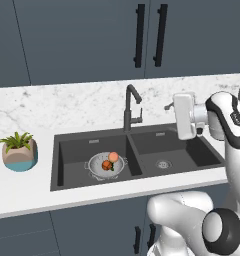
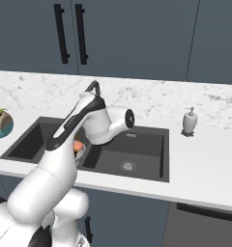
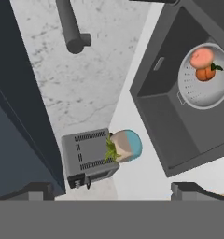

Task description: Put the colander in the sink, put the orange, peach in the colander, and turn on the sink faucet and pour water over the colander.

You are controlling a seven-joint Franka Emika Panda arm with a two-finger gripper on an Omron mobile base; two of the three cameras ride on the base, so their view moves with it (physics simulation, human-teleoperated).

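Fruit sits in the round perforated silver-grey metal colander (image 1: 106, 166): deep orange orange (image 1: 107, 165) touching pale pinkish peach (image 1: 113, 156), in the left basin of the dark grey rectangular sink (image 1: 142, 177). Robot's two-finger gripper (image 3: 111, 189) hangs spread and empty beside the slim dark gooseneck faucet (image 1: 130, 107).
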